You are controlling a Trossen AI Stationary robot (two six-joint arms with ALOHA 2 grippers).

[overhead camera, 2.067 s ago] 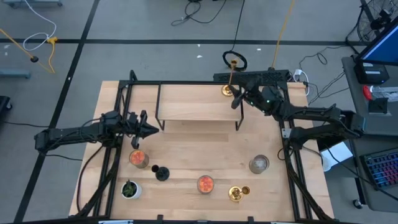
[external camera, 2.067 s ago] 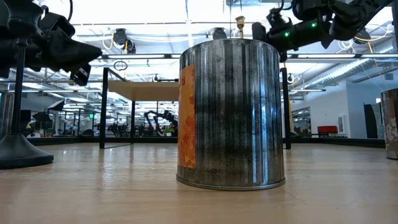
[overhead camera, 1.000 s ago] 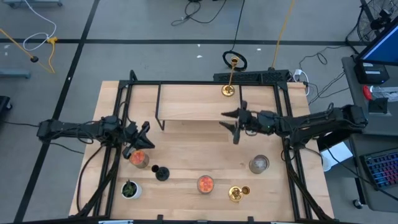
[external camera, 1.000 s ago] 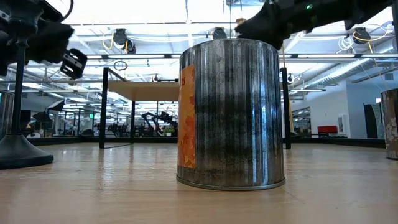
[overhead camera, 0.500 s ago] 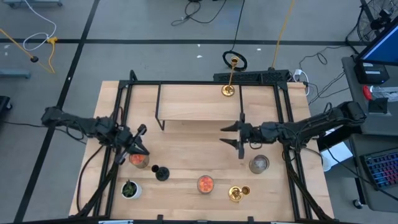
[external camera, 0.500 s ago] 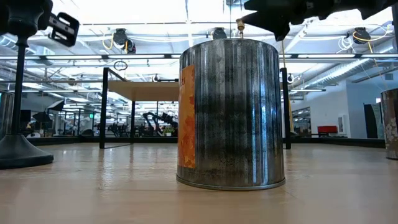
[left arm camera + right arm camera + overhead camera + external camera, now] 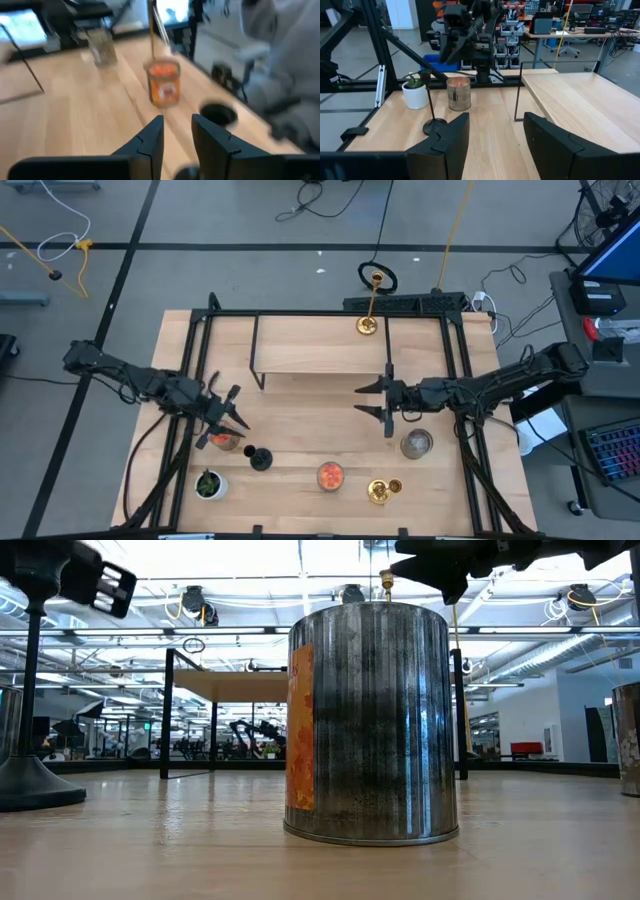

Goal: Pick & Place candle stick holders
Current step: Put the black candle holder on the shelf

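Note:
One gold candlestick point(image 7: 367, 324) stands upright on its round base at the far right corner of the raised wooden shelf point(image 7: 320, 355). A second gold one point(image 7: 381, 492) is by the table's near edge. The short black candlestick point(image 7: 260, 458) stands on its base left of the middle and also shows in the right wrist view point(image 7: 429, 102). My left gripper point(image 7: 228, 415) is open and empty, above a can point(image 7: 222, 440) beside the black candlestick. My right gripper point(image 7: 375, 400) is open and empty over the table's middle, near the shelf's right legs.
A can with an orange label point(image 7: 330, 475) stands near the front middle. A silver can point(image 7: 416, 443) stands right of my right gripper. A small plant in a white pot point(image 7: 207, 483) is at the near left. Black frame rails point(image 7: 460, 380) run along both table sides.
My right gripper has drawn back from the shelf toward the table's near edge and then kept still, open and empty. My left gripper has gone toward the near edge, over the can by the black candlestick, turning as it went. No object has moved.

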